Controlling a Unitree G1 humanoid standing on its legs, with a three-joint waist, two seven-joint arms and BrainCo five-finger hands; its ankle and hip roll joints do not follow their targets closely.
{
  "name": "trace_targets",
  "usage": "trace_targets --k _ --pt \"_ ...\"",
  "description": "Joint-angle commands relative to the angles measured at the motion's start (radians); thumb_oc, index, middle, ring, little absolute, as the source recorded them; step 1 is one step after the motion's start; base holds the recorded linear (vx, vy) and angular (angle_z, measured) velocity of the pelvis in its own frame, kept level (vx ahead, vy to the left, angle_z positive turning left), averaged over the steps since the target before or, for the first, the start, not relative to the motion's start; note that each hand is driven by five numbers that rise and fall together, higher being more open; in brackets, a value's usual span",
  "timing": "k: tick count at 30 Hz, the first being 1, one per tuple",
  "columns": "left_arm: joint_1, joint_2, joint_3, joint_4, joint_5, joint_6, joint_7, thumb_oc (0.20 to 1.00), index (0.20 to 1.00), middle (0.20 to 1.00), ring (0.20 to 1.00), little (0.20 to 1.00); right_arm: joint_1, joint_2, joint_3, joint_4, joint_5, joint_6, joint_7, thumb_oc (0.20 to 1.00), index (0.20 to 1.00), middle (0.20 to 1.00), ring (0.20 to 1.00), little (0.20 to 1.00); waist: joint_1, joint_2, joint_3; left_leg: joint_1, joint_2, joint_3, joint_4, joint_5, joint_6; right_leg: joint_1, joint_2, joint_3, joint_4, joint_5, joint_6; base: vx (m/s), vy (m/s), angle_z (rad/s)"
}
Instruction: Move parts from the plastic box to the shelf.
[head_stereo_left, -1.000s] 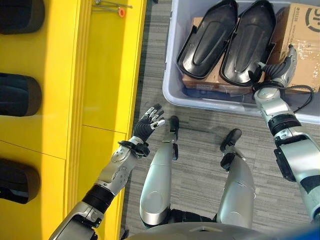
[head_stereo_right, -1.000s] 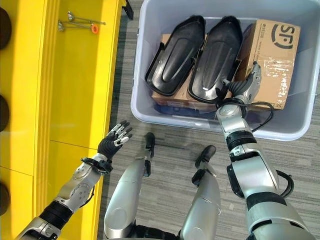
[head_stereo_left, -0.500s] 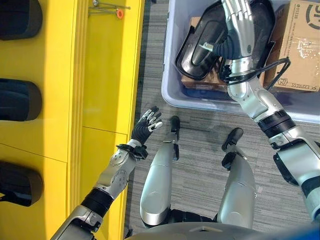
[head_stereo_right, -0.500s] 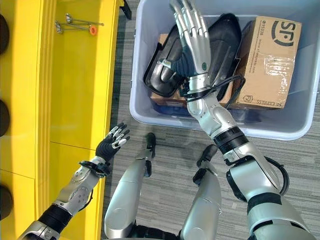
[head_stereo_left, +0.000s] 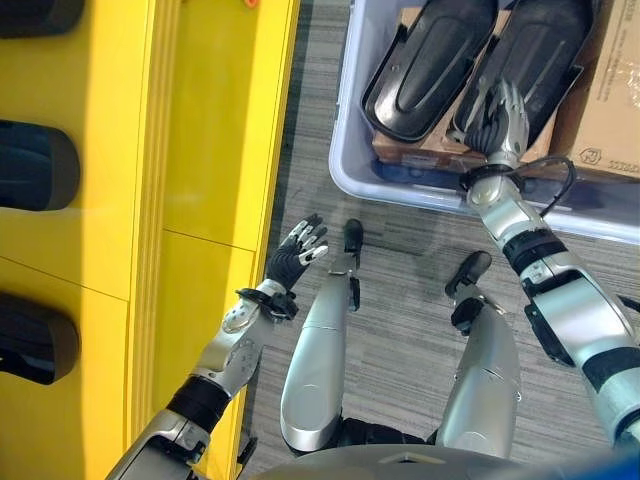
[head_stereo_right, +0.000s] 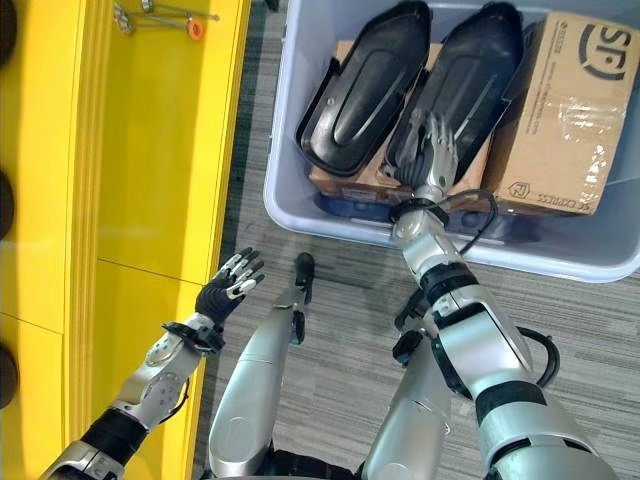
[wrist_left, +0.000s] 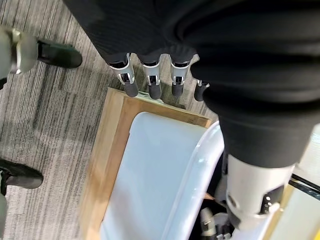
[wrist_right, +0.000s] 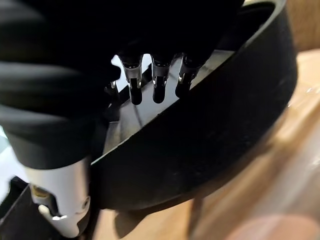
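Two black moulded parts lie side by side in the pale plastic box (head_stereo_right: 280, 150), the left part (head_stereo_right: 365, 85) and the right part (head_stereo_right: 470, 70), both resting on cardboard. My right hand (head_stereo_right: 430, 150) is open at the near end of the right part. In the right wrist view its fingers (wrist_right: 156, 82) are straight inside the part's hollow (wrist_right: 210, 120), with the thumb outside the rim. My left hand (head_stereo_left: 295, 255) hangs open in the air beside the yellow shelf (head_stereo_left: 210, 130), holding nothing.
Black parts (head_stereo_left: 35, 165) (head_stereo_left: 35, 340) lie at the shelf's far left. A taped cardboard box (head_stereo_right: 565, 120) stands in the plastic box at the right. A small tool with an orange tip (head_stereo_right: 165, 15) lies on the shelf at the back. Grey carpet separates shelf and box.
My right hand has come down from high over the left part to the near end of the right part. The whole view has shifted a little. The left hand has barely moved.
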Motion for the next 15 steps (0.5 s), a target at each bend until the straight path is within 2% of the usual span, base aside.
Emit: trace_targets --k 1,2,4,7,10,12,15 --pt "0.027 -0.002 -0.035 -0.084 0.052 -0.002 0.022 1.000 1.000 1.000 1.000 1.000 0.012 -0.033 0.036 0.013 0.072 0.044 0.107 1.000 1.000 1.000 1.000 1.000 0.034 0.061 -0.030 -0.023 -0.023 0.015 0.054 -0.068 0.029 0.017 0.006 0.002 0.068 -0.047 0.068 0.03 -0.021 0.09" --pt "0.024 -0.002 -0.031 -0.088 0.049 0.008 0.022 1.000 1.000 1.000 1.000 1.000 0.005 -0.030 0.057 0.029 0.024 0.091 0.217 1.000 1.000 1.000 1.000 1.000 0.038 0.060 -0.030 -0.038 -0.026 0.010 0.065 -0.070 0.030 0.005 0.005 0.003 0.080 -0.050 0.064 0.03 -0.024 0.07" --pt "0.025 -0.004 -0.027 -0.091 0.050 0.016 0.025 1.000 1.000 1.000 1.000 1.000 0.010 -0.030 0.096 0.033 0.009 0.101 0.251 1.000 1.000 1.000 1.000 1.000 0.040 0.059 -0.030 -0.049 -0.025 0.008 0.075 -0.071 0.031 -0.005 0.004 0.004 0.090 -0.051 0.063 0.05 -0.039 -0.01" --pt "0.029 0.012 -0.017 -0.114 0.048 0.040 0.022 1.000 1.000 1.000 1.000 1.000 -0.008 -0.036 0.151 0.032 0.006 0.070 0.323 1.000 1.000 1.000 1.000 1.000 0.049 0.056 -0.030 -0.059 -0.024 0.002 0.089 -0.072 0.034 -0.010 0.002 0.000 0.104 -0.055 0.060 0.03 -0.028 -0.01" --pt "0.049 0.039 -0.003 -0.159 0.044 0.076 0.008 1.000 1.000 1.000 1.000 1.000 -0.044 -0.029 0.178 -0.010 -0.045 -0.010 0.396 1.000 1.000 1.000 1.000 1.000 0.065 0.057 -0.030 -0.057 -0.027 -0.005 0.100 -0.072 0.036 -0.003 -0.004 -0.008 0.121 -0.059 0.058 0.05 -0.039 -0.01" --pt "0.063 0.045 0.001 -0.175 0.045 0.086 0.007 1.000 1.000 1.000 1.000 1.000 -0.043 -0.028 0.190 -0.065 -0.073 -0.010 0.337 1.000 1.000 1.000 1.000 1.000 0.066 0.057 -0.030 -0.051 -0.028 -0.007 0.102 -0.072 0.038 0.002 -0.003 -0.006 0.126 -0.060 0.057 0.03 -0.001 0.03" --pt "0.078 0.043 0.000 -0.184 0.050 0.088 0.000 1.000 1.000 1.000 1.000 1.000 -0.039 -0.026 0.179 -0.112 -0.137 -0.024 0.163 1.000 1.000 1.000 1.000 1.000 0.064 0.058 -0.030 -0.042 -0.026 -0.006 0.101 -0.072 0.039 0.009 -0.001 0.000 0.127 -0.061 0.056 0.01 0.011 0.03"
